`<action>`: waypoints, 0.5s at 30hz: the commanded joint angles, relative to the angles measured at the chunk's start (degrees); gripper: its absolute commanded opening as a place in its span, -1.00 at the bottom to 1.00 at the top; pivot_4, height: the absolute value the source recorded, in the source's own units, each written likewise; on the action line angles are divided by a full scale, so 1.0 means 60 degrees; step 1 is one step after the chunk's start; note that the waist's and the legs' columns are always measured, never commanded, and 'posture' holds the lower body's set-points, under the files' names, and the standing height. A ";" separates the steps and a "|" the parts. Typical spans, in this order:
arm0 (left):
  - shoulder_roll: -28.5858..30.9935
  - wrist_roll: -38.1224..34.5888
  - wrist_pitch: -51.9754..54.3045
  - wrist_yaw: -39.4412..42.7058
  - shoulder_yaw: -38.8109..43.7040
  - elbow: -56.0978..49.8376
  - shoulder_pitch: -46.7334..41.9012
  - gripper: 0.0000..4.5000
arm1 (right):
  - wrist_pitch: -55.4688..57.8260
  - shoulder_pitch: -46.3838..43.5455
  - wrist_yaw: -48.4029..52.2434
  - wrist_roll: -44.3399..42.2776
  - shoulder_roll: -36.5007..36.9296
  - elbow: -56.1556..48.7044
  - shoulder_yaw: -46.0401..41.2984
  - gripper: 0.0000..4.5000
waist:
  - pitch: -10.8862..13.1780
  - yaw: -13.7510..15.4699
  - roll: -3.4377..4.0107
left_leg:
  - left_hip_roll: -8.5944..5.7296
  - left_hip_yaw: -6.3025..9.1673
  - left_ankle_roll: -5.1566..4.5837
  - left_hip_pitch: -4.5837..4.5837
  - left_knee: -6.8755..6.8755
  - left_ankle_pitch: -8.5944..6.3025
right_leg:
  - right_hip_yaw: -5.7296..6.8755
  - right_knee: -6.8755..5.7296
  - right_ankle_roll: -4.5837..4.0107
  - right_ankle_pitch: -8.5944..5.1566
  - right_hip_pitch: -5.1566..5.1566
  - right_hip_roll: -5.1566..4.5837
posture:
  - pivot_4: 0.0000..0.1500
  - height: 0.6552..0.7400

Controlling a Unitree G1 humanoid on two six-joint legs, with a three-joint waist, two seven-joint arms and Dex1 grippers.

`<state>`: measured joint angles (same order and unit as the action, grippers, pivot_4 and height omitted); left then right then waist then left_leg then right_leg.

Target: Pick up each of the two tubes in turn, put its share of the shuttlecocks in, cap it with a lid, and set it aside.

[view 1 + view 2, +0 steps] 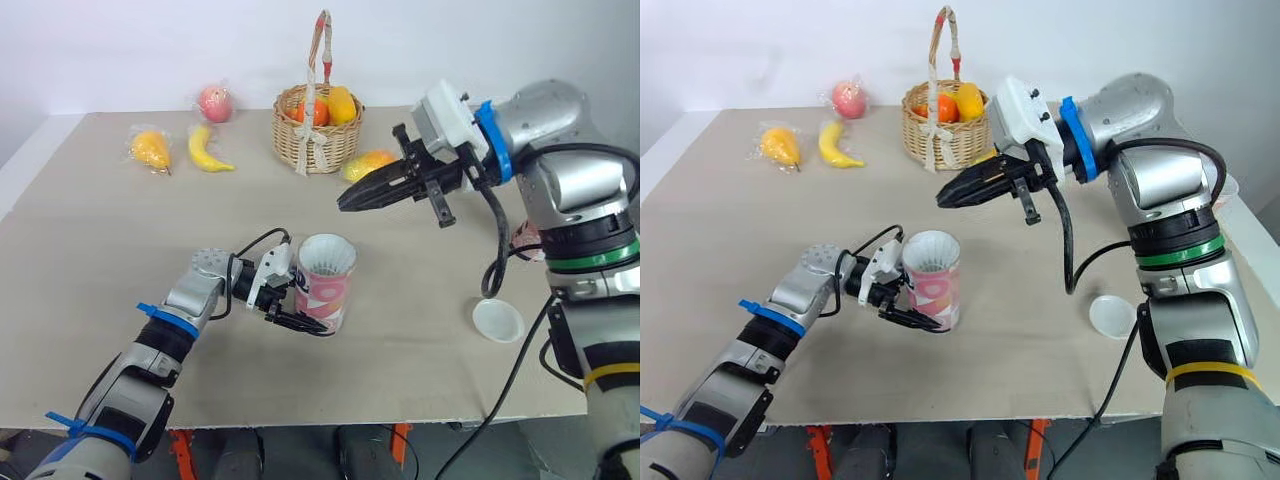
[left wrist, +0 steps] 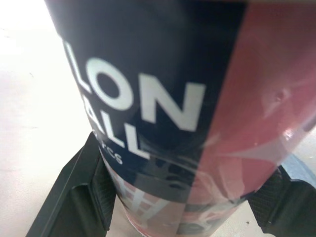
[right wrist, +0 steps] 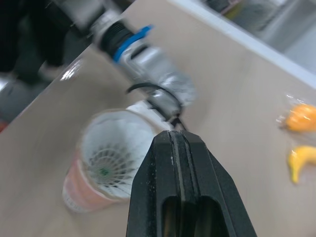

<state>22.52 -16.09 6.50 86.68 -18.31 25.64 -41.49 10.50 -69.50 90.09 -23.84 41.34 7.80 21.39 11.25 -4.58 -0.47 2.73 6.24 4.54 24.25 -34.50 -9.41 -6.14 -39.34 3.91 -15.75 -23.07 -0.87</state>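
Note:
A pink and navy tube stands upright near the table's front middle, with white shuttlecocks showing in its open top. My left gripper is shut on the tube's lower part, a black finger on each side. My right gripper hovers above and behind the tube, fingers shut with nothing between them. A white round lid lies flat on the table at the right.
A wicker basket of fruit stands at the back middle, with an orange fruit beside it. A wrapped pear, a banana and a wrapped apple lie at the back left. The table's front edge runs close below the tube.

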 commanded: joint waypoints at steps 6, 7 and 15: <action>0.0305 0.0374 0.0514 0.0515 -0.0284 -0.0023 0.0009 0.36 | -0.2376 -0.0831 0.0402 0.1302 -0.0306 0.0398 0.1842 -0.96 | 0.0000 -0.0047 0.0000 | 0.0000 0.0000 0.0000 -0.0001 0.0000 0.0000 | 0.0000 0.0000 0.0029 -0.0017 -0.0001 0.0001 | 1.00 1.00; 0.0333 0.0383 0.0561 0.0548 -0.0295 -0.0061 0.0002 0.36 | -0.2508 -0.0937 0.0402 0.1315 -0.0363 0.0535 0.1996 -0.96 | 0.0000 -0.0054 0.0000 | 0.0001 0.0000 0.0000 -0.0003 0.0002 0.0000 | 0.0000 0.0000 0.0028 -0.0017 -0.0002 0.0001 | 1.00 1.00; 0.0586 0.0407 0.0774 0.0651 -0.0191 -0.0171 -0.0099 0.36 | -0.4362 -0.1781 0.0402 0.1342 0.0009 0.1027 0.4496 -0.96 | 0.0000 -0.0060 0.0000 | 0.0002 0.0001 0.0000 -0.0006 0.0012 0.0000 | 0.0001 0.0000 0.0016 -0.0021 -0.0001 0.0001 | 1.00 1.00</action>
<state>24.27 -14.99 10.25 89.34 -19.07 24.10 -42.80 -13.11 -78.95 90.13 -15.46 40.23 13.87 45.57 11.24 -4.94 -0.47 2.75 6.25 4.54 24.21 -34.43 -9.41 -6.14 -39.34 4.00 -15.89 -23.08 -0.86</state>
